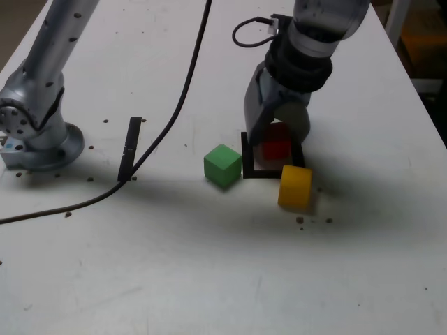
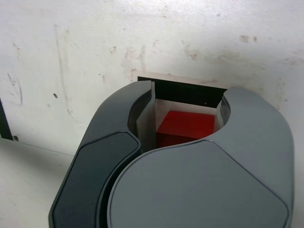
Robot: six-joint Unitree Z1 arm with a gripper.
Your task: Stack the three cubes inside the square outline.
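Red cube (image 1: 275,148), green cube (image 1: 223,165), yellow cube (image 1: 295,186)

A robotics lab bench: a scuffed white table (image 1: 209,279) with a bolted-down arm base (image 1: 38,136) and trailing black cable (image 1: 178,105).

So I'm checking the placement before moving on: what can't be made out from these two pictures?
- Exterior view: the tool covers much of the red cube and the far side of the square outline, so whether the cube rests on the table is unclear.
- Wrist view: the tool's body hides the cube's lower part; green and yellow cubes are out of frame.
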